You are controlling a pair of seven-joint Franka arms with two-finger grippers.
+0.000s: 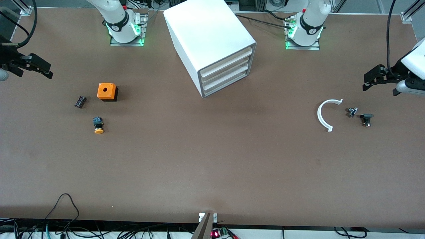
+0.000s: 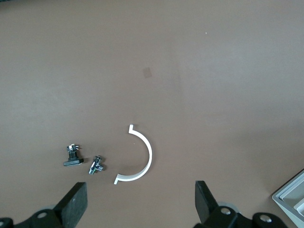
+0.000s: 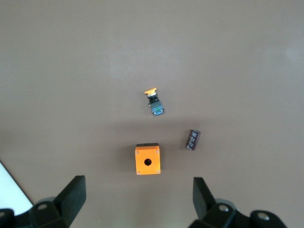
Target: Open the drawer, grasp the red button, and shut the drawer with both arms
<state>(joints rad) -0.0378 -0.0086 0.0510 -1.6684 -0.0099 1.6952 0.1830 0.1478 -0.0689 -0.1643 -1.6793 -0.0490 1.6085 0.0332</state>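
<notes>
Two white arms stand at a wide brown table point(image 1: 212, 159), its matt top bare but for a few small parts; loose black cables run along the edge nearest the front camera and past the arm bases. A white box cabinet point(image 1: 206, 36) sits between the bases, turned at an angle, with three alike drawers all pushed in. The drawer point(image 1: 229, 84) of the task is the lowest, shut flush with the two above it.

The red-capped button cannot be seen anywhere on the table.

The left gripper point(image 1: 373, 79) hangs in the air over the left arm's end of the table, jaws spread wide and holding nothing; in the left wrist view its gripper point(image 2: 140, 206) shows both fingers well apart above bare table. Near it lie a white curved clip point(image 1: 323, 115), a small metal fitting point(image 1: 352, 112) and a small black part point(image 1: 366, 119).

The right gripper point(image 1: 38, 68) hangs over the right arm's end, jaws equally wide and empty. Near it lie an orange box with a hole point(image 1: 107, 91), an orange-capped button point(image 1: 98, 125) on its side, and a small dark block point(image 1: 80, 101).

No writing can be read on any item.
</notes>
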